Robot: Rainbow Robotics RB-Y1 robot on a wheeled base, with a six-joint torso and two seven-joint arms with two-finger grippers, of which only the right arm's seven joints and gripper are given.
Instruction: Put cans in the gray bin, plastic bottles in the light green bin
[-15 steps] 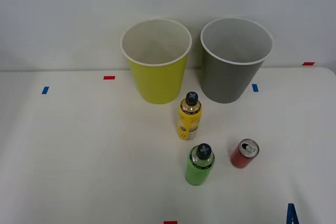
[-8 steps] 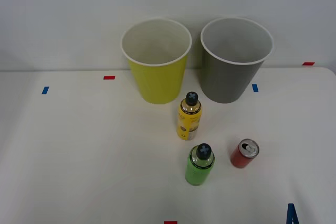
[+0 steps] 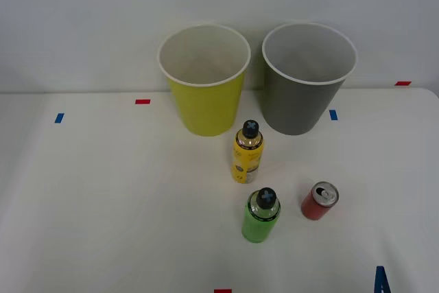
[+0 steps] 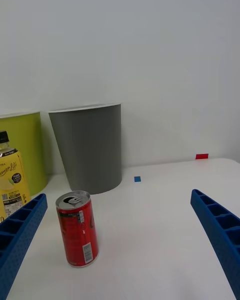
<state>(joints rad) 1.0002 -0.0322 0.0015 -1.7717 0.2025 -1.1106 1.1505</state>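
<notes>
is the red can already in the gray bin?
No, the red can stands upright on the table, in front of the gray bin and apart from it.

Red and blue tape marks (image 3: 143, 101) on white table (image 3: 103, 204)

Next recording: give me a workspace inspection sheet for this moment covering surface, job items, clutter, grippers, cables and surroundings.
Surface: white table with small red and blue tape marks.
Job's things: red can, yellow-labelled bottle and green bottle all stand upright on the table, apart from each other. The light green bin and gray bin stand side by side at the far edge; nothing is visible inside them.
Clutter: nothing seen.
Grippers: right gripper is open, fingers wide well above the table, facing the red can; not touching it.
Cables: nothing seen.
Surroundings: plain pale wall behind the bins.
</notes>
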